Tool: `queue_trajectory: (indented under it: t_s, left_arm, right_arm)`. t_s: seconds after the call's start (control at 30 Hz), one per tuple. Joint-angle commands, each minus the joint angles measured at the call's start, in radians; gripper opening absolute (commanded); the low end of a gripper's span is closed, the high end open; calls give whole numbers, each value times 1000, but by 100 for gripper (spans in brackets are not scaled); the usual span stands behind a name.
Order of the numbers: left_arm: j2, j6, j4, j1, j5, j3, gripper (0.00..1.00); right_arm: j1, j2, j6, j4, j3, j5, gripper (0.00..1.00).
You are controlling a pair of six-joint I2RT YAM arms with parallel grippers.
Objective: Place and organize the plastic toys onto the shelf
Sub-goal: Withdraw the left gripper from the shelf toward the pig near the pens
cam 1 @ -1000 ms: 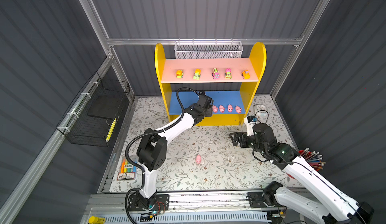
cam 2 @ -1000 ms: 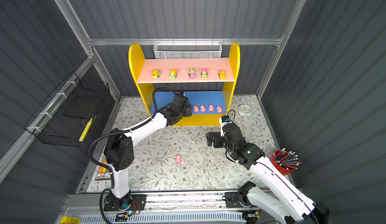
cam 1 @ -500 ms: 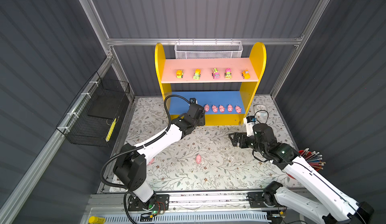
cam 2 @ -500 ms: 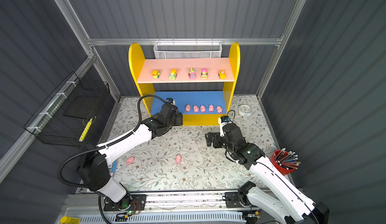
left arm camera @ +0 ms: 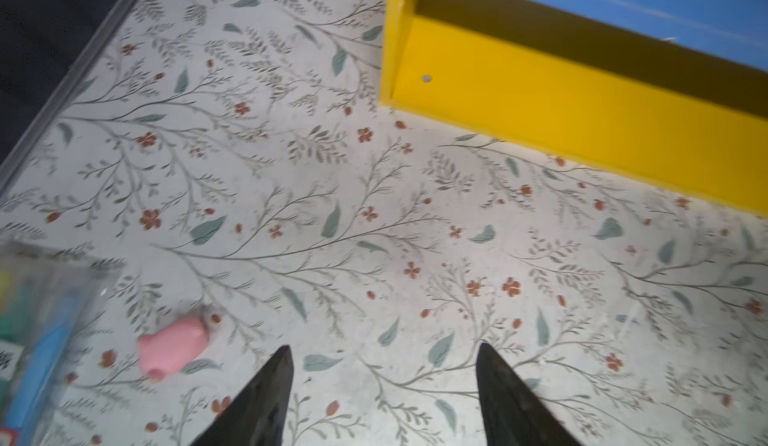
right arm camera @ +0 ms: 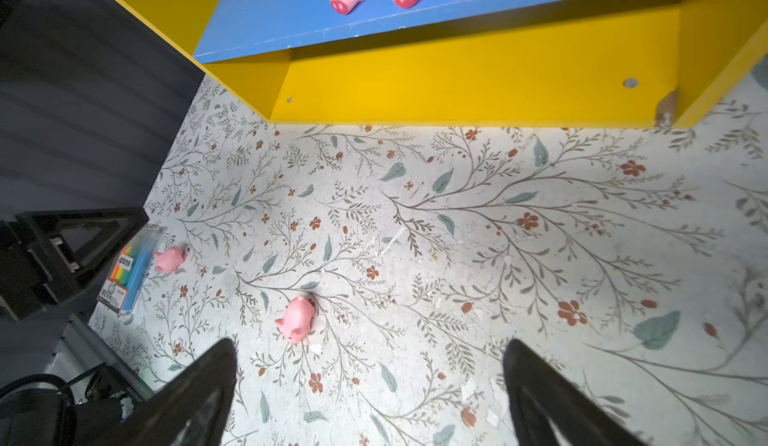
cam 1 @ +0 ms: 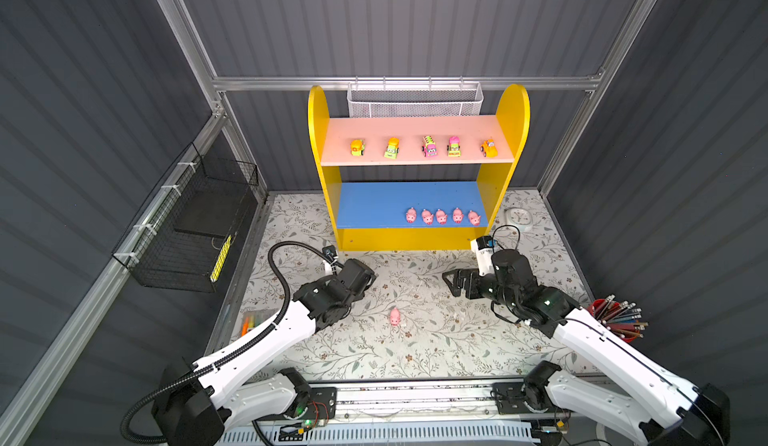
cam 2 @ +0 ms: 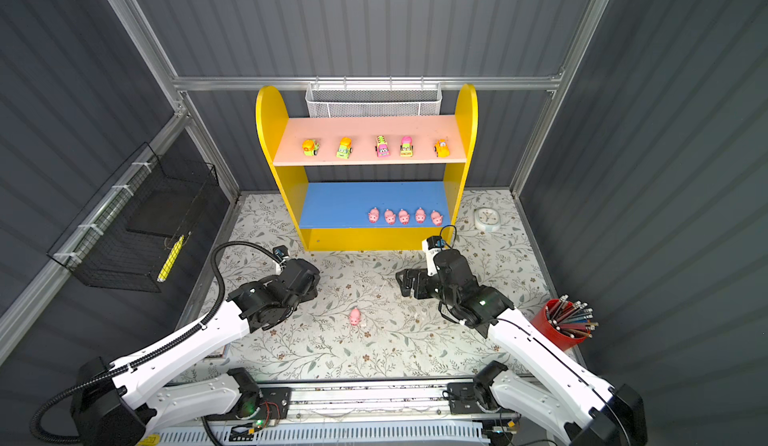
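The left arm has drawn back from the yellow-sided two-tier shelf (cam 1: pixel 409 238). Its left tool (left arm camera: pixel 383 347) now hangs over the floral-patterned desk (cam 1: pixel 436 340), jaws partly apart and holding nothing, near a small pink plastic pig (left arm camera: pixel 174 346) lying beside a clear marker box (left arm camera: pixel 37 319). The right tool (right arm camera: pixel 370 342) gapes wide, empty. A second pink pig (cam 1: pixel 395 316) lies mid-desk. Five pink pigs (cam 1: pixel 441 217) line the blue lower board (cam 1: pixel 374 205), and five cartoon-faced toy vehicles (cam 1: pixel 429 147) line the pink upper board (cam 1: pixel 407 130).
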Motion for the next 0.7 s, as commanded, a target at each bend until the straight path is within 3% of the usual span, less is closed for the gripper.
queue_trajectory:
  t_s: [0.0,0.23,0.43,0.67]
  left_arm:
    - [-14,-104,-123,34,-68,-52,71]
    - [-61,-75,-82,213,0,-161,73]
    - [-24,-4,41,386,126,-221,74]
    - [15,34,96,472,181,-251,76]
  right_arm:
    - [8,25,17,72,-24,-59,99]
    - [10,64,11,106,-28,-98,99]
    - [9,76,9,117,-25,-114,99]
    - [8,55,6,102,-34,-105,99]
